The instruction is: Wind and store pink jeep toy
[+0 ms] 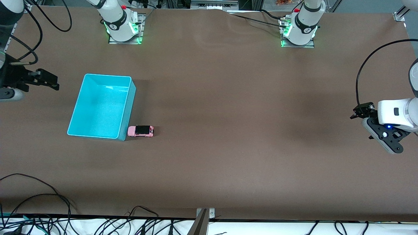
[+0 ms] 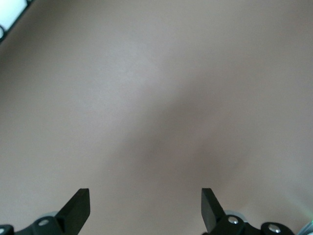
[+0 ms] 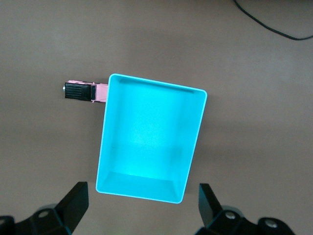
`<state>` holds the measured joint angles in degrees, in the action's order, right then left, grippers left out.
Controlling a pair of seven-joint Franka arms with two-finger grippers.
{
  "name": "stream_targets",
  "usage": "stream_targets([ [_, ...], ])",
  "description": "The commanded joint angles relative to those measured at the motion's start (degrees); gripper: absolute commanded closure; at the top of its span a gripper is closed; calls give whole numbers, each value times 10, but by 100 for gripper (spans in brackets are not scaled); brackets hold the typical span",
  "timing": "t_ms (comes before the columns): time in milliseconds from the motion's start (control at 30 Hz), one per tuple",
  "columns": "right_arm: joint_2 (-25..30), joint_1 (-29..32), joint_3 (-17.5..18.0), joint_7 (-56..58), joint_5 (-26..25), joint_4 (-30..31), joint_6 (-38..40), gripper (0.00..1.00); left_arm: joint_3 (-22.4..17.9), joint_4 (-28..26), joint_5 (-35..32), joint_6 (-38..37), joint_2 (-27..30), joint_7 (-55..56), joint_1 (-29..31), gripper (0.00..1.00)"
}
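Observation:
The pink jeep toy (image 1: 141,131), light pink with a black roof, stands on the brown table against the turquoise bin (image 1: 129,107), at the bin's corner nearest the front camera, toward the left arm's end. The bin is empty. My right gripper (image 1: 52,83) is open and empty, up in the air beside the bin at the right arm's end of the table. Its wrist view shows the bin (image 3: 156,83) and the jeep (image 3: 85,91) past its open fingers (image 3: 76,200). My left gripper (image 1: 359,111) is open and empty over bare table at the left arm's end; its wrist view shows its fingers (image 2: 78,208) and table.
The two arm bases (image 1: 122,27) (image 1: 298,31) stand along the table's edge farthest from the front camera. Loose cables (image 1: 49,195) lie at the table's edge nearest the front camera, toward the right arm's end. A black cable (image 3: 274,24) shows in the right wrist view.

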<state>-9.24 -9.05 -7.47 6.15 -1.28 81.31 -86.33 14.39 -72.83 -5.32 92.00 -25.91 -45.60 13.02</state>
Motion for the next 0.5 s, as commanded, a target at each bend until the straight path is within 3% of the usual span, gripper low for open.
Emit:
stream_targets([
  [0,-21,-4,3,113,36,-13,1,0,-3,4,12,-20,22,104,-14,0],
  [467,-96,-23,24,372,54,-14,-46,0,3,4,50,-92,57,328,-28,0],
])
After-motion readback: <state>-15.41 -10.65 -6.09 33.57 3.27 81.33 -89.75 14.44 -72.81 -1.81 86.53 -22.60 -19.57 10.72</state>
